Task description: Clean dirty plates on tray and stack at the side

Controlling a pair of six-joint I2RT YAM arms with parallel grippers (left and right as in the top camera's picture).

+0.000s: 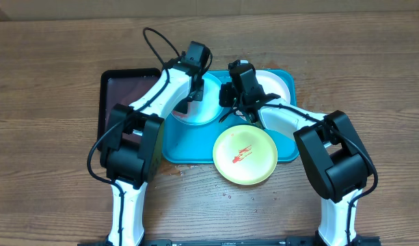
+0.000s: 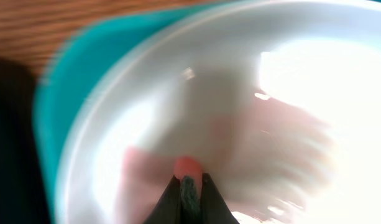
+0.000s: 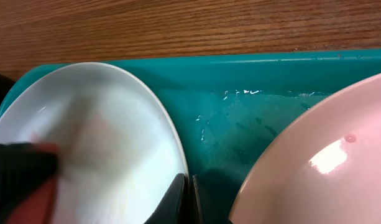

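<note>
The turquoise tray [image 1: 188, 147] lies mid-table. On its left half sits the light blue plate [image 1: 195, 113], with red sauce smeared thin across it [image 2: 178, 124]. My left gripper [image 1: 193, 96] is shut on a small red wiping tool [image 2: 189, 190], which presses on that plate. My right gripper [image 1: 235, 102] is shut on the same plate's right rim [image 3: 178, 168]. The white plate [image 1: 276, 83] sits in the tray's far right corner and also shows in the right wrist view [image 3: 314, 155]. The pale green plate [image 1: 245, 156], streaked red, overhangs the tray's front edge.
A black tray [image 1: 127, 96] with a dark reddish inside lies against the turquoise tray's left side, under my left arm. Wet streaks glisten on the tray floor [image 3: 252, 106] between the two plates. Bare wooden table [image 1: 52, 171] surrounds everything.
</note>
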